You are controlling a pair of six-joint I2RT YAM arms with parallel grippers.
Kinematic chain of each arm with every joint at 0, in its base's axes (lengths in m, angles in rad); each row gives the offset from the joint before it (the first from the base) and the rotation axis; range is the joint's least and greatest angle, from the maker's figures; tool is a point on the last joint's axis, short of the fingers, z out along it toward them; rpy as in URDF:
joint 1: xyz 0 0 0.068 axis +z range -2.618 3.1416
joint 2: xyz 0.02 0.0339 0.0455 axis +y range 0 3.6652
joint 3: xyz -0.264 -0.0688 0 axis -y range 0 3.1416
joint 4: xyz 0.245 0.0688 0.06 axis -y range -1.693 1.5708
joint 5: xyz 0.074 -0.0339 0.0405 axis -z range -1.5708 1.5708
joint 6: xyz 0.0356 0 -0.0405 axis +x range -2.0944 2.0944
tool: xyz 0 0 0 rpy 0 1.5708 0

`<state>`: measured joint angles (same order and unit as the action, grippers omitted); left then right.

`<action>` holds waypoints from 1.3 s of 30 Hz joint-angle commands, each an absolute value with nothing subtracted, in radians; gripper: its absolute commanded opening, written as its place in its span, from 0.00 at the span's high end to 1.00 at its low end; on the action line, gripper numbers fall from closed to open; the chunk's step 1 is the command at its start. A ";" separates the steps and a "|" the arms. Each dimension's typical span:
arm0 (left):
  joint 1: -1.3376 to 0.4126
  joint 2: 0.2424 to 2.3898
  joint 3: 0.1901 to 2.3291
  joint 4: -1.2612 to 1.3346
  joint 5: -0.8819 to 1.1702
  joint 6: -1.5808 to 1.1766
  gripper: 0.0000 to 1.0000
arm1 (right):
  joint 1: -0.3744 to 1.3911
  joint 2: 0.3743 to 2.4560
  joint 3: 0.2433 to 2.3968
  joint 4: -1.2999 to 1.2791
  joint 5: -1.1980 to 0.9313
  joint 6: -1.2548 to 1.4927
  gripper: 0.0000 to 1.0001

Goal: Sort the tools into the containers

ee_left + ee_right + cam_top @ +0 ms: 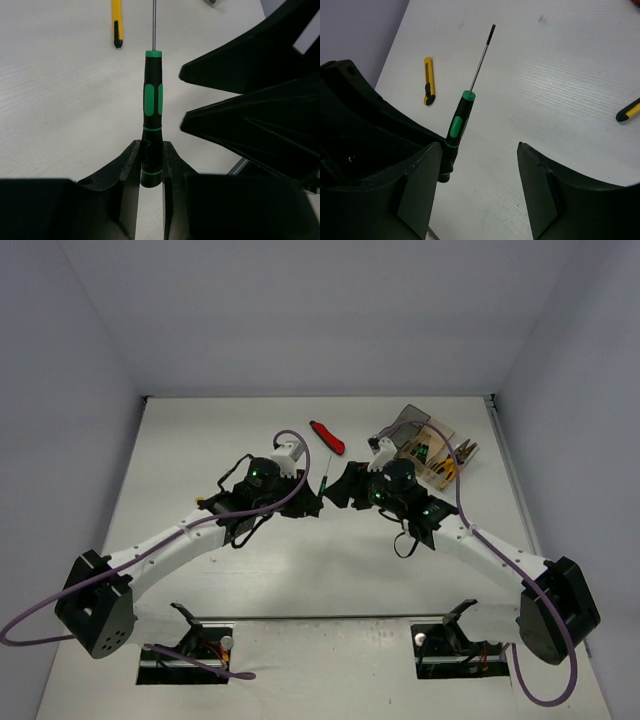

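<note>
The left gripper [150,152] has its two black fingers pressed together on the butt end of the thin black screwdriver with green bands [152,102], whose bare steel shaft points straight away from the left wrist camera over the white table [60,110]. The right gripper [480,150] faces it with its fingers spread wide and nothing between them; the screwdriver's handle runs just beside one of those fingers [420,185], and I cannot tell whether they touch. From above, both grippers meet near the middle of the table, with the screwdriver showing between them. A small yellow utility knife [428,80] lies flat on the table beyond the screwdriver. A red utility knife [327,437] lies farther back, well apart from the small plastic box [428,440] at the right rear, where yellow handles and green marks show inside
</note>
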<state>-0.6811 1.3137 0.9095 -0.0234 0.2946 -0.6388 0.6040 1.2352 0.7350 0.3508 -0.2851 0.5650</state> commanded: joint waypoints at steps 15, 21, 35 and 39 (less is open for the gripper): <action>-0.713 1.291 0.934 0.076 0.244 -0.633 1.00 | 0.667 1.352 0.790 0.565 -0.234 0.620 0.96; -0.712 1.319 0.973 -0.029 0.145 -0.620 0.54 | 0.652 1.373 0.794 0.565 -0.190 0.621 1.00; -0.481 1.151 1.258 -0.681 -0.223 -0.498 0.28 | 0.182 1.466 0.987 0.403 0.115 0.591 1.00; -0.320 1.092 1.256 -0.706 -0.137 -0.432 0.25 | 0.095 1.564 1.067 0.383 0.134 0.597 1.00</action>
